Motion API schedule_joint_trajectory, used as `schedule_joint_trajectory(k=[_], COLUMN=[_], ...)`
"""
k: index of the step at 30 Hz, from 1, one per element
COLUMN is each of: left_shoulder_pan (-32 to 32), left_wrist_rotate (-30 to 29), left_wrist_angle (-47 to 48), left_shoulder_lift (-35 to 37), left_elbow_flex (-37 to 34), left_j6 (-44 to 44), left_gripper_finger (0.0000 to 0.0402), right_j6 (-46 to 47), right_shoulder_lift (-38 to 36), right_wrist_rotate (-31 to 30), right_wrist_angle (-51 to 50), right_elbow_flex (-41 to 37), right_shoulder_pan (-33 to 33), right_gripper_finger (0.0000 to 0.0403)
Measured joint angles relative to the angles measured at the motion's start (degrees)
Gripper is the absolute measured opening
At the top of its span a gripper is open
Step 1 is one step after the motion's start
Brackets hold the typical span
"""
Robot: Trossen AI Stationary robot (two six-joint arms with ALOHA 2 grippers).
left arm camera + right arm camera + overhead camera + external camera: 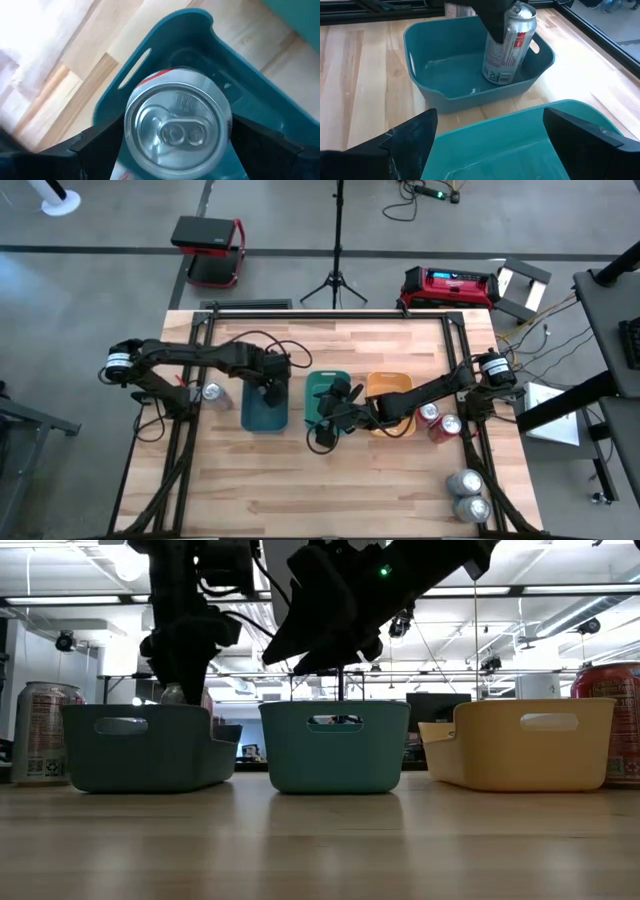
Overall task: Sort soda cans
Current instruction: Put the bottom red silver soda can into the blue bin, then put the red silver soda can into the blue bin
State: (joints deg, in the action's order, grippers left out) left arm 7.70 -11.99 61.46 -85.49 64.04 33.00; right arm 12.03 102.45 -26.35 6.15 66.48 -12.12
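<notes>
Between my left gripper's [175, 150] clamped jaws, a silver can [509, 45] hangs inside the teal tray [420, 40]; I'd lower it flat, then release. Right gripper [487, 137] open.

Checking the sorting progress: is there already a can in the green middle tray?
No. In the right wrist view the green tray is empty; one can hangs in the teal tray, held by the left gripper.

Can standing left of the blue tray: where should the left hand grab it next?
The can stands upright, top up, with dark frame rails close on its outer side. Pinch its round body at mid-height, probably coming in from the blue tray side, where the table is open.
</notes>
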Motion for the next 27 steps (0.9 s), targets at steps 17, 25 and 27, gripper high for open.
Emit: schedule_joint_trajectory(k=[17,25,27], left_shoulder_pan=[-1.91,-5.75,-5.94], left_wrist_rotate=[0.58,3.01,2.79], left_wrist_angle=[23.75,26.32,26.07], left_shoulder_lift=[2.59,13.24,15.61], left_elbow_flex=[10.24,1.11,-1.09], left_j6=[-0.05,6.32,7.54], left_gripper_finger=[0.0333,0.0336,0.0339], right_j6=[0.04,-1.04,-1.56], right_shoulder_lift=[-0.02,-0.02,-0.02], right_wrist_rotate=[1.29,1.27,1.30], right_wrist_angle=[-1.42,2.01,2.94], right_elbow_flex=[-0.02,-0.07,-0.04], right_shoulder_pan=[-0.12,-1.01,-1.03], right_gripper_finger=[0.0359,0.0359,0.0359])
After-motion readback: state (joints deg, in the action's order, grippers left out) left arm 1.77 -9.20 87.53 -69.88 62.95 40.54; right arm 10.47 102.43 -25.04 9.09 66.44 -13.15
